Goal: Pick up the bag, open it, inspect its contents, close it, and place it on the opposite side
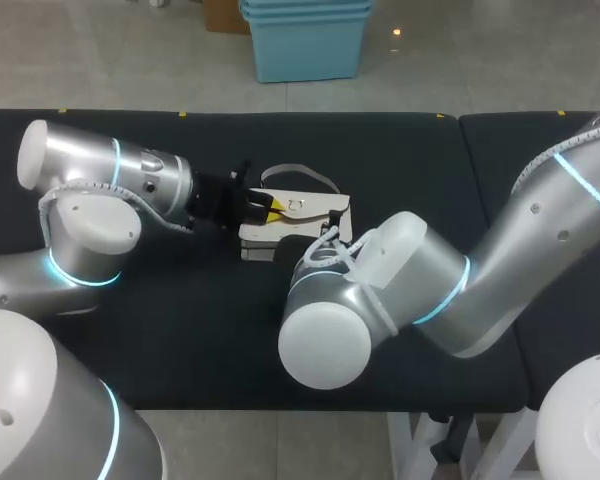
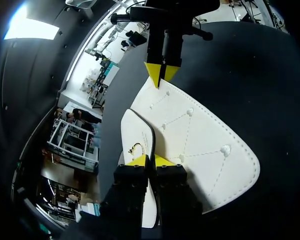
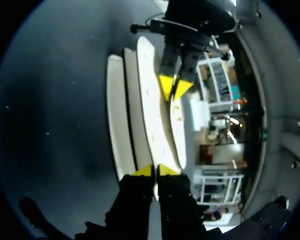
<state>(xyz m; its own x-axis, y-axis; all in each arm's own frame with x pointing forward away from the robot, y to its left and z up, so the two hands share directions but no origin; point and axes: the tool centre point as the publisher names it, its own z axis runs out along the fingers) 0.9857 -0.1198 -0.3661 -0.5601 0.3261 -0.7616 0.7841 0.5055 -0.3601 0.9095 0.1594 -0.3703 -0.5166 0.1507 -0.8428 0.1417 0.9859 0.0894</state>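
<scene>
From the head view we see the white bag [image 1: 310, 215] near the middle of the black table [image 1: 480, 180], a little toward 12 o'clock. Its pale strap [image 1: 300, 172] is looped on the table top at the bag's 12 o'clock side. Our left gripper [image 1: 264, 207] meets the bag at its 9 o'clock end. Our right arm [image 1: 450, 290] comes in from 4 o'clock, and its bulky wrist hides that arm's gripper here. We cannot tell whether the bag rests on the table or hangs just clear of it.

The wrist views supply what is hidden. In the left wrist view our left fingers are clenched on the edge of the bag's small flap, with its gold clasp [image 2: 135, 148] just ahead of the tips. The quilted face with raised studs [image 2: 225, 149] spreads beside them, and the right gripper [image 2: 160, 79] is pinched onto the bag's far edge, opposite. The right wrist view shows the bag edge-on, as thin white panels side by side. One panel is clamped between our right fingertips, and the left gripper grasps the flap at the far end. The strap shows only from above.
</scene>
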